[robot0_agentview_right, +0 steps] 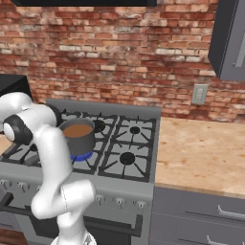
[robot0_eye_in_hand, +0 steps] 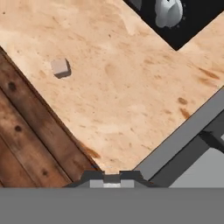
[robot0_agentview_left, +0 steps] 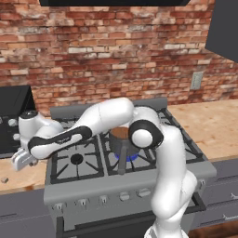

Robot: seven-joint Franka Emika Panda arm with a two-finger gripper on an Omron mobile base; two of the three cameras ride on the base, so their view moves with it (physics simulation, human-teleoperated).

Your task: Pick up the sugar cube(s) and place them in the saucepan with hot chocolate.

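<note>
- The gripper [robot0_agentview_left: 19, 160] hangs low over the wooden counter [robot0_agentview_left: 21, 179] to the left of the stove [robot0_agentview_left: 125, 181], at the end of the arm, which reaches across the left burners
- Its jaws are drawn together; in the hand view the two dark fingertips [robot0_eye_in_hand: 94, 177] sit almost touching at the bottom edge, and a small pale bit shows between them; I cannot tell whether that is a cube
- One sugar cube [robot0_eye_in_hand: 60, 67] lies loose on the counter, ahead of the gripper and off to its left in the hand view, near the counter's front edge and well apart from the fingertips
- In the left base view that same cube [robot0_agentview_left: 4, 179] sits below and left of the gripper, close to the counter's edge
- The saucepan [robot0_agentview_right: 78, 137] stands on a stove burner, brown liquid inside, well to the right of the gripper and partly hidden by the arm in the left base view
- Its long handle [robot0_agentview_left: 122, 162] points toward the stove's front
</note>
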